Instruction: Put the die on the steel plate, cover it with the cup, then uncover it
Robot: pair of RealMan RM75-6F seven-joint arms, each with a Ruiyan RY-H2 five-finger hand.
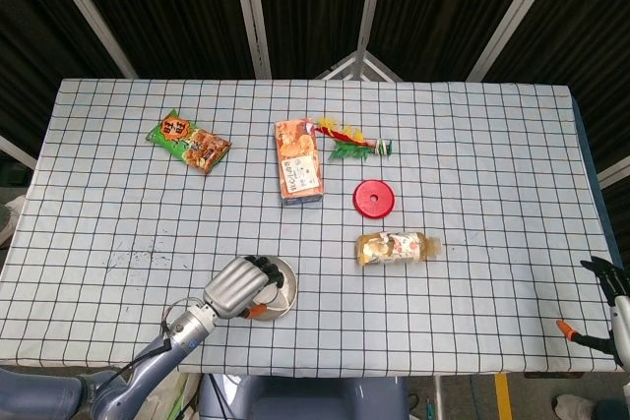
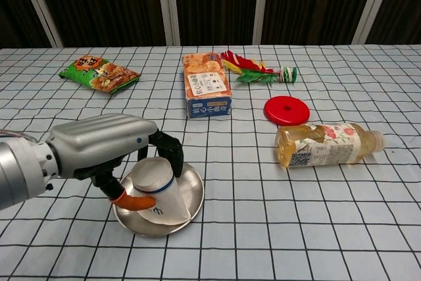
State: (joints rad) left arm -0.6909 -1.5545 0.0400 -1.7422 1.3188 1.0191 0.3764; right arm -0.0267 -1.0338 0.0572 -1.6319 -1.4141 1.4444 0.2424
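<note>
My left hand (image 2: 99,146) grips an upside-down white paper cup (image 2: 156,195) with a blue band, fingers over its far side and the orange thumb tip on its near side. The cup stands slightly tilted on the steel plate (image 2: 194,192) near the table's front edge. No die shows in either view; the cup and hand cover the middle of the plate. From the head view, the left hand (image 1: 234,287) hides most of the plate (image 1: 283,280). My right hand (image 1: 605,282) hangs off the table's right front corner, fingers spread and holding nothing.
A lying drink bottle (image 2: 325,144) and a red lid (image 2: 287,110) are right of the plate. An orange box (image 2: 207,87) and a feathered toy (image 2: 253,69) lie behind it. A green snack packet (image 2: 99,74) is at the far left.
</note>
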